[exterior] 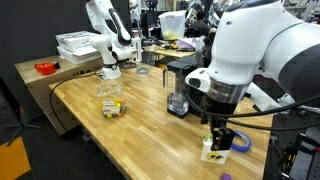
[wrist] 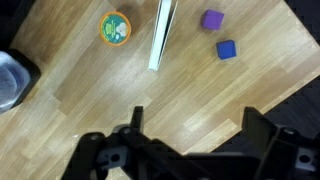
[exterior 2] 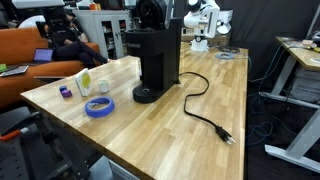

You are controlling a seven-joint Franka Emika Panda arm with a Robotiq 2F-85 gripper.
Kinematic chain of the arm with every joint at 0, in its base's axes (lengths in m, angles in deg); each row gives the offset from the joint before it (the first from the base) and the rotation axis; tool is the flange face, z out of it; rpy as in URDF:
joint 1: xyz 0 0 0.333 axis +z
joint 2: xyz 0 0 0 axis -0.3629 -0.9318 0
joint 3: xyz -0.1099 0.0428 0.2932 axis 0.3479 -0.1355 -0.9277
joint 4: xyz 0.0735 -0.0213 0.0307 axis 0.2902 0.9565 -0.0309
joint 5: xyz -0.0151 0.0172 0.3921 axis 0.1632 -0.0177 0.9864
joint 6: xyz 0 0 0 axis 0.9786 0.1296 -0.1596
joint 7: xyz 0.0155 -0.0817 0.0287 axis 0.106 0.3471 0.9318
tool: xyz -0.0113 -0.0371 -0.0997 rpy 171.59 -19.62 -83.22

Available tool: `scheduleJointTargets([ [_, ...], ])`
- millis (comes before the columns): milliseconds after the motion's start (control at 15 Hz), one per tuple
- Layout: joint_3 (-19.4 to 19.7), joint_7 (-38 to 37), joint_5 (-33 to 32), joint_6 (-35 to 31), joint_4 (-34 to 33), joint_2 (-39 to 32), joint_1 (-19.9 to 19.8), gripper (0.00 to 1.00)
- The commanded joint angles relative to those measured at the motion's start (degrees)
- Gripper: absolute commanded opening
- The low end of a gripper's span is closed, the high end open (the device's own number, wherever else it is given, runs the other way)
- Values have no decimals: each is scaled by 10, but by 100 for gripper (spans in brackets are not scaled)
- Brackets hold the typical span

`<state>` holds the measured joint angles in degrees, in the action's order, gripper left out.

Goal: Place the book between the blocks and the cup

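Note:
The book (wrist: pixel 160 35) is white and stands upright on the wooden table, seen edge-on in the wrist view. It also shows in both exterior views (exterior: pixel 211 149) (exterior 2: pixel 83 82), with a yellow-green mark on its face. A small round orange and green cup (wrist: pixel 115 28) sits just left of it. A purple cube (wrist: pixel 212 19) and a blue cube (wrist: pixel 227 49) lie to its right. The yellowish blocks (exterior: pixel 111 106) sit with a clear container far off on the table. My gripper (wrist: pixel 193 125) (exterior: pixel 224 137) is open and empty, apart from the book and above the table.
A black coffee machine (exterior 2: pixel 155 55) (exterior: pixel 180 88) stands mid-table, with its cable and plug (exterior 2: pixel 222 131) trailing over the wood. A blue tape ring (exterior 2: pixel 98 106) (exterior: pixel 240 144) lies near the book. A dark object (wrist: pixel 8 80) shows at the wrist view's left edge.

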<state>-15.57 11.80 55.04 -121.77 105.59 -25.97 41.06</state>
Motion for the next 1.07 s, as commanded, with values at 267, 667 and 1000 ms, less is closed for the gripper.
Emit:
scheduleJointTargets([
  [267,-5,-85,14,111,65,147,9,100],
  [667,-4,-106,34,115,84,168,9,100],
  [1000,-4,-110,35,115,85,169,9,100],
])
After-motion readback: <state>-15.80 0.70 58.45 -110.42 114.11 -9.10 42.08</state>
